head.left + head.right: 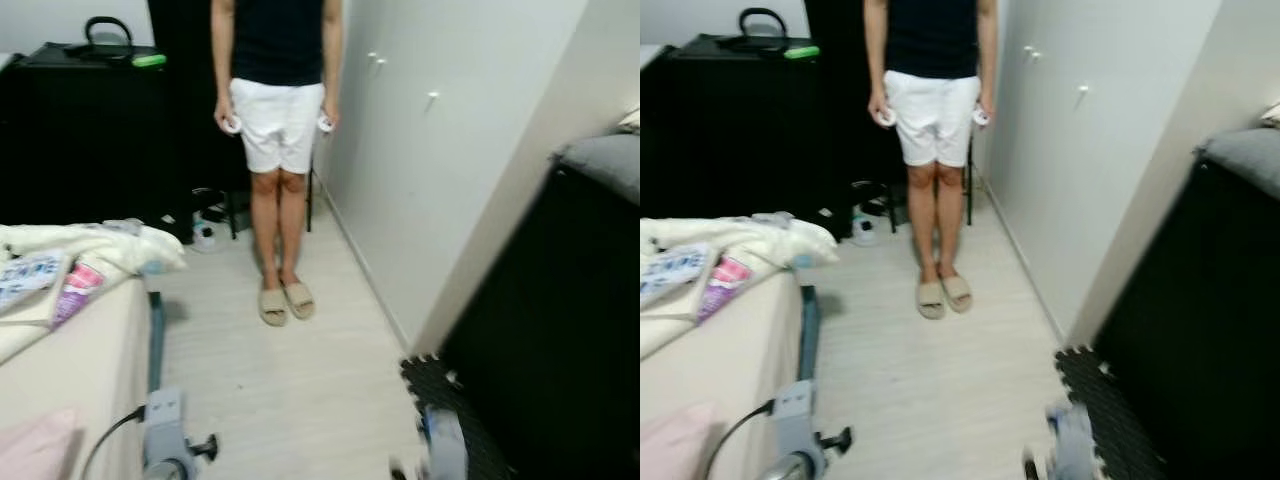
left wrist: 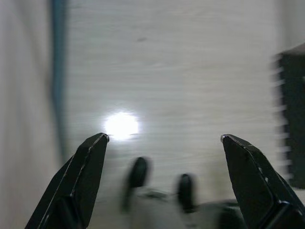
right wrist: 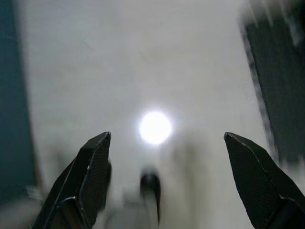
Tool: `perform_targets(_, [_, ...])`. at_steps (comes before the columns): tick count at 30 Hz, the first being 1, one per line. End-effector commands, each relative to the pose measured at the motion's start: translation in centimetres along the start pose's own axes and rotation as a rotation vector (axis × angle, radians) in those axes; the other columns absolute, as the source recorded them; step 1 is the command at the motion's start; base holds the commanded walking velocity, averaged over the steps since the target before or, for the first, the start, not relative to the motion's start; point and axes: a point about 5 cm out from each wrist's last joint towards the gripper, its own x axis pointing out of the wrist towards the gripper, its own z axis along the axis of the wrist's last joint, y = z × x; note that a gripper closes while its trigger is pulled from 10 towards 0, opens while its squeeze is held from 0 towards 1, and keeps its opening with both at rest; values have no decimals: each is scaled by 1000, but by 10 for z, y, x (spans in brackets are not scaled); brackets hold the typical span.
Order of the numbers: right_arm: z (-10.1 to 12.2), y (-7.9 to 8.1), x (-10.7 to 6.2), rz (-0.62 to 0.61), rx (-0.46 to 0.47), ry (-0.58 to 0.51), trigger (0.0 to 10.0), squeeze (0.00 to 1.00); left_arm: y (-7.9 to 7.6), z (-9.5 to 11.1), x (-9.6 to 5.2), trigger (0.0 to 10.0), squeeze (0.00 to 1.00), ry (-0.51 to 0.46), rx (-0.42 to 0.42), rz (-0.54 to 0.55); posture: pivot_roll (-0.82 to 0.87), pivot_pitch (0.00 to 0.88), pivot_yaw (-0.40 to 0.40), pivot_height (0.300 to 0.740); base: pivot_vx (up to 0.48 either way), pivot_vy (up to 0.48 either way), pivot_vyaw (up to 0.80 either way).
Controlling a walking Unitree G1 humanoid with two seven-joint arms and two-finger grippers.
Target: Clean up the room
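Observation:
A bed (image 1: 70,370) stands at the left with a rumpled cream blanket (image 1: 110,245) on it. A blue-and-white printed packet (image 1: 28,275) and a pink packet (image 1: 78,282) lie on the blanket. Small items, one a white object (image 1: 204,237), sit on the floor at the back by the dark furniture. My left gripper (image 2: 164,138) hangs open over the pale wood floor beside the bed edge. My right gripper (image 3: 167,136) is open too, above bare floor, with nothing between its fingers. Both silver arms show blurred low in the eye views, the left arm (image 1: 165,440) and the right arm (image 1: 445,450).
A person (image 1: 280,100) in white shorts and beige sandals stands mid-aisle holding white controllers. White wardrobe doors (image 1: 420,150) line the right. A black cabinet (image 1: 560,330) and black foam mat (image 1: 440,390) are near right. A black dresser (image 1: 80,130) carries a bag and a green object (image 1: 148,60).

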Motion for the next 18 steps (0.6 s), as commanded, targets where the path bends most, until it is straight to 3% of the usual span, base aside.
perform_targets(1, [-22, 2, -4, -1, 16, 66, 10000, 0, 1, -14, -3, 10000, 0, 56, 26, -13, -13, 0, -99, 740, 0, 0, 750])
perform_targets(10, [-44, -14, -13, -22, 34, 95, 10000, 0, 0, -18, -4, 10000, 0, 69, -21, -41, -14, 0, -106, 740, 0, 0, 753])
perform_targets(18, [-50, -20, -15, -24, -35, 130, 10000, 0, -3, -19, -4, 10000, 0, 79, -25, -60, -17, 0, -109, 740, 0, 0, 752])
